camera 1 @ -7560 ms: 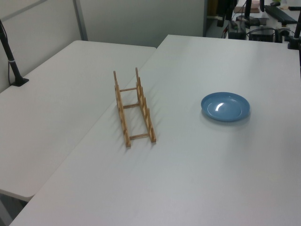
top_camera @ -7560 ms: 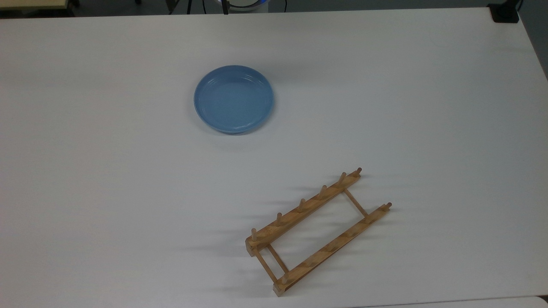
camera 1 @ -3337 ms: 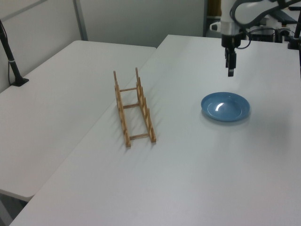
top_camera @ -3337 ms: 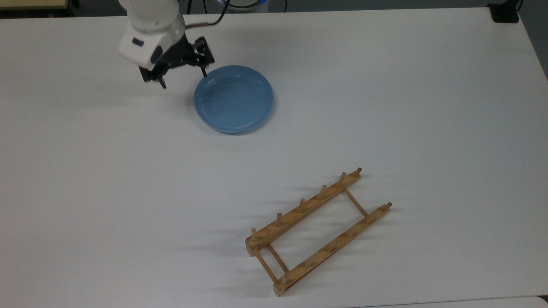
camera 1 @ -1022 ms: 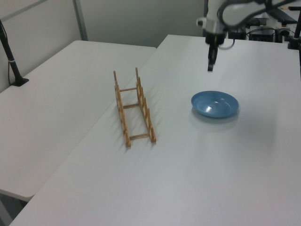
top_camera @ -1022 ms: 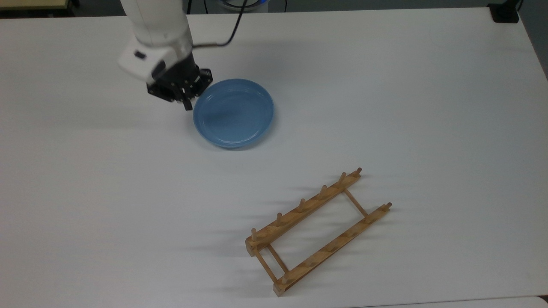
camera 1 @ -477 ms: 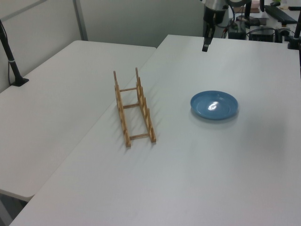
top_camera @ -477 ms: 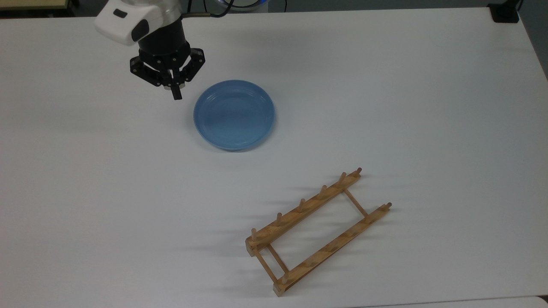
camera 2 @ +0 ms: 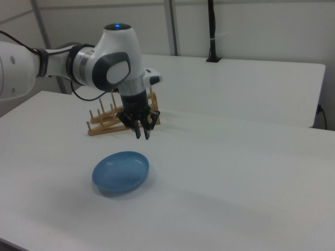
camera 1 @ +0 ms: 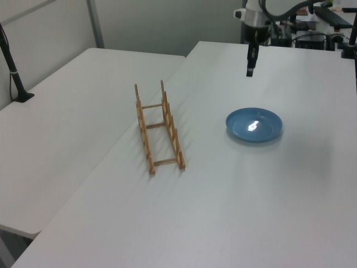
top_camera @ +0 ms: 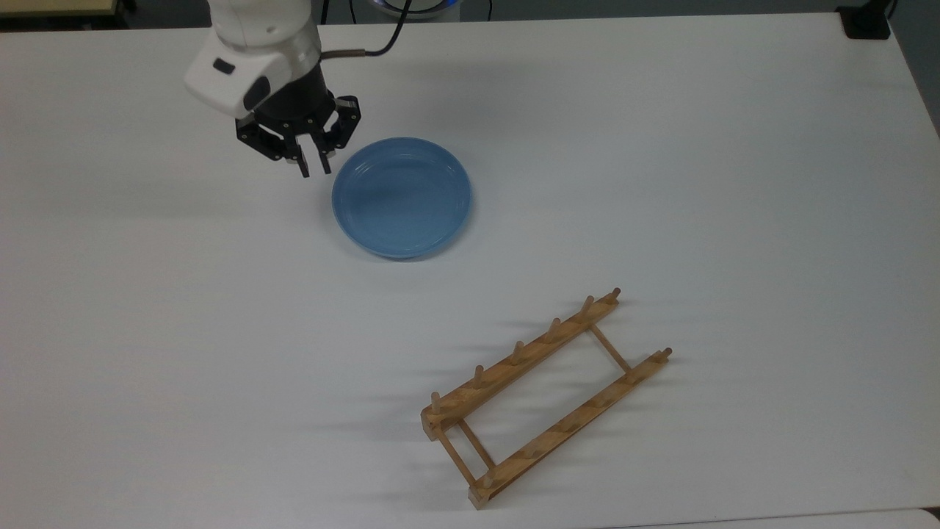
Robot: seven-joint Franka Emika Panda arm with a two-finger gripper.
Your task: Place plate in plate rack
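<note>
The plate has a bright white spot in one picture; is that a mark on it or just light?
Just light: in the left view a ceiling-lamp glare sits near the middle of the plate; in the top view the same plate is evenly blue with only a faint sheen; in the right view it shows no spot either. The plate rack casts soft, streaky shadows toward the top view's left.

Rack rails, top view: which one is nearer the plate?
The upper-left rail of the plate rack, with its pegs plainly standing up; the other rail lies toward the table's bottom edge, farther from the plate.

gripper [top_camera: 314,170] now nearer plate [top_camera: 401,197]
</note>
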